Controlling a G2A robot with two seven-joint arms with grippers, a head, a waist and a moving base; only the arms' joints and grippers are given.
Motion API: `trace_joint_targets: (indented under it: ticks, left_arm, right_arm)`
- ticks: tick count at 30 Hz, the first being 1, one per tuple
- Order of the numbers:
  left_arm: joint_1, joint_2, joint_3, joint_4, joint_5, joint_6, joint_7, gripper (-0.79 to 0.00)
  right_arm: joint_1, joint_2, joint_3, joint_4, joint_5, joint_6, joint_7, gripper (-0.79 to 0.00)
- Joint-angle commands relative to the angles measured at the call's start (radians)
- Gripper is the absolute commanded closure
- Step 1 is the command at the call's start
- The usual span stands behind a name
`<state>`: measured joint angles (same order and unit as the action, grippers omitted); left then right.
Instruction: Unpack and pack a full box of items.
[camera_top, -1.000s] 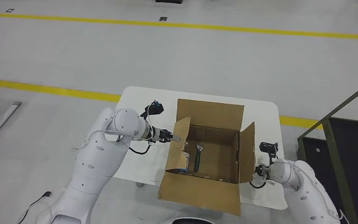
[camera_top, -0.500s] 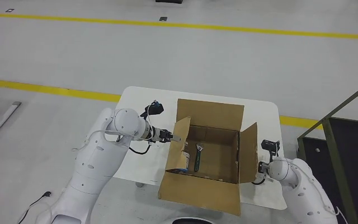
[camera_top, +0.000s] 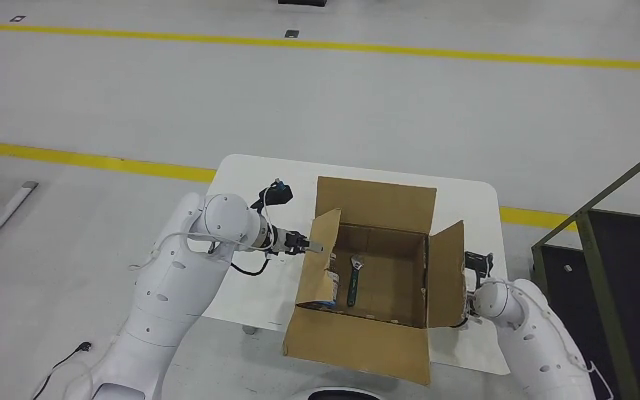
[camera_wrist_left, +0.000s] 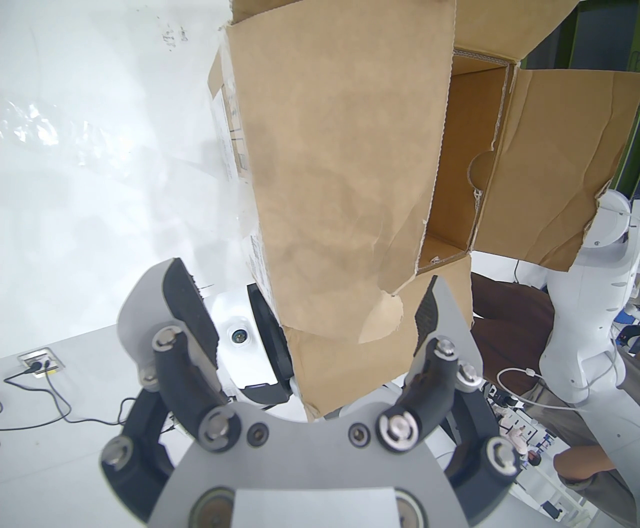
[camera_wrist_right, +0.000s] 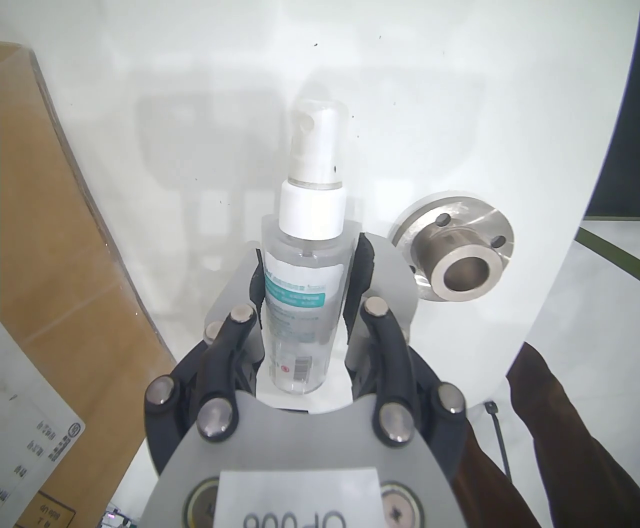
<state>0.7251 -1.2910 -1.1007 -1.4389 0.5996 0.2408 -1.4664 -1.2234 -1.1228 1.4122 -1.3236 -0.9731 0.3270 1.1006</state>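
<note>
Right jaws (camera_wrist_right: 310, 255) are closing on one spray bottle (camera_wrist_right: 300, 295); its long axis runs straight out of the hand, nozzle leading. In the top view, one open box (camera_top: 378, 203) stands just beside that arm, at its 9 o'clock, on the tabletop (camera_top: 260, 180). This is the nearer arm for loading.

Left jaws (camera_wrist_left: 307, 295) are spread, straddling the box's 9 o'clock flap (camera_wrist_left: 340, 150).

Also counted:
- one metal flange (camera_wrist_right: 457, 252) near the bottle
- one dark tool (camera_top: 354, 281) in the box
- one packet (camera_top: 322, 290) in the box

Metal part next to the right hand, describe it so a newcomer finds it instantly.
Find the open cardboard box on the white table; outside its wall the right hand is closing on a clear spray bottle. Beside that bottle on the table lies the metal flange: a squat silver ring with a hollow bore and bolt holes, unlike the plastic bottle and cardboard.
</note>
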Motion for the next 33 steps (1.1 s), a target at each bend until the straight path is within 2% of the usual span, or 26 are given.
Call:
trace_joint_targets:
  ticks: [1, 3, 4, 5, 10, 14, 18, 23, 26, 28, 31, 33]
  left_arm:
    - [0.0, 0.0, 0.0, 0.0, 0.0, 0.0, 0.0, -0.785]
    - [0.0, 0.0, 0.0, 0.0, 0.0, 0.0, 0.0, -0.785]
    - [0.0, 0.0, 0.0, 0.0, 0.0, 0.0, 0.0, -0.785]
    - [0.0, 0.0, 0.0, 0.0, 0.0, 0.0, 0.0, -0.785]
    - [0.0, 0.0, 0.0, 0.0, 0.0, 0.0, 0.0, -0.785]
    - [0.0, 0.0, 0.0, 0.0, 0.0, 0.0, 0.0, -0.785]
    - [0.0, 0.0, 0.0, 0.0, 0.0, 0.0, 0.0, -0.785]
    - [0.0, 0.0, 0.0, 0.0, 0.0, 0.0, 0.0, -0.785]
    - [0.0, 0.0, 0.0, 0.0, 0.0, 0.0, 0.0, -0.785]
    - [0.0, 0.0, 0.0, 0.0, 0.0, 0.0, 0.0, -0.785]
    - [0.0, 0.0, 0.0, 0.0, 0.0, 0.0, 0.0, -0.785]
    - [0.0, 0.0, 0.0, 0.0, 0.0, 0.0, 0.0, -0.785]
  right_arm:
    - [0.005, -0.001, -0.002, 0.008, 0.003, -0.002, -0.001, -0.336]
    - [0.01, -0.002, -0.006, 0.016, 0.005, -0.004, -0.002, -0.215]
    - [0.013, -0.002, -0.006, 0.017, 0.001, -0.003, -0.006, -0.028]
    - [0.015, -0.002, -0.003, 0.011, 0.003, 0.001, -0.01, 0.0]
    - [-0.01, 0.005, 0.046, -0.078, 0.021, 0.014, -0.024, 0.0]
    - [-0.068, 0.013, 0.146, -0.238, 0.076, 0.043, -0.07, 0.0]
    - [-0.192, 0.009, 0.307, -0.485, 0.265, 0.053, -0.236, 0.0]
    - [-0.317, -0.007, 0.42, -0.678, 0.5, 0.002, -0.39, 0.0]
    - [-0.356, -0.013, 0.438, -0.752, 0.629, -0.077, -0.406, 0.0]
    - [-0.366, -0.012, 0.429, -0.778, 0.661, -0.118, -0.39, 0.0]
    - [-0.347, -0.012, 0.366, -0.792, 0.708, -0.163, -0.344, 0.0]
    - [-0.324, -0.011, 0.317, -0.791, 0.669, -0.162, -0.339, 0.0]
